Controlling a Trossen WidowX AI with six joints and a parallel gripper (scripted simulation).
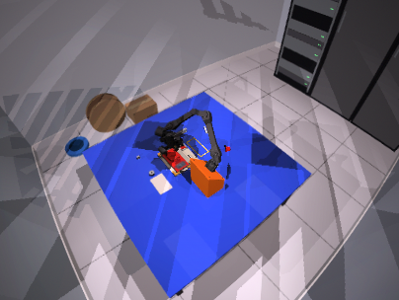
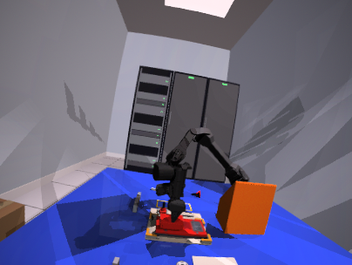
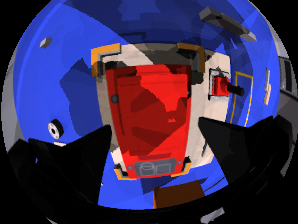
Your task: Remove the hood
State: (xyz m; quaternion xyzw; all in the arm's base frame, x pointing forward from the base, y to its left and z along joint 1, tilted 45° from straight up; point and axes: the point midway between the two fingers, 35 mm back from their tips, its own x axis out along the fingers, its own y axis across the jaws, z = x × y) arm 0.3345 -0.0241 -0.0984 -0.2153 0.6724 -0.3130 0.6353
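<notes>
The red toy car (image 1: 178, 160) (image 2: 184, 227) sits on a white and orange base on the blue mat. Its red hood panel (image 3: 148, 99) is still on the car body. My gripper (image 1: 170, 146) (image 2: 176, 216) (image 3: 156, 125) is open and hangs just above the car, pointing down, with one finger on each side of it in the wrist view. Nothing is between the fingers. The marked area is a thin yellow outline (image 1: 203, 143) (image 3: 242, 80) on the mat just beyond the car, toward the arm's base.
An orange box (image 1: 207, 178) (image 2: 246, 208) stands close beside the car at the arm's base. A white sheet (image 1: 161, 184) and small grey parts (image 1: 151, 173) (image 1: 138, 157) lie in front. A small red piece (image 1: 227, 148) (image 2: 197, 193) lies behind. A barrel (image 1: 105, 112), carton (image 1: 142, 109) and blue bowl (image 1: 77, 146) stand off the mat.
</notes>
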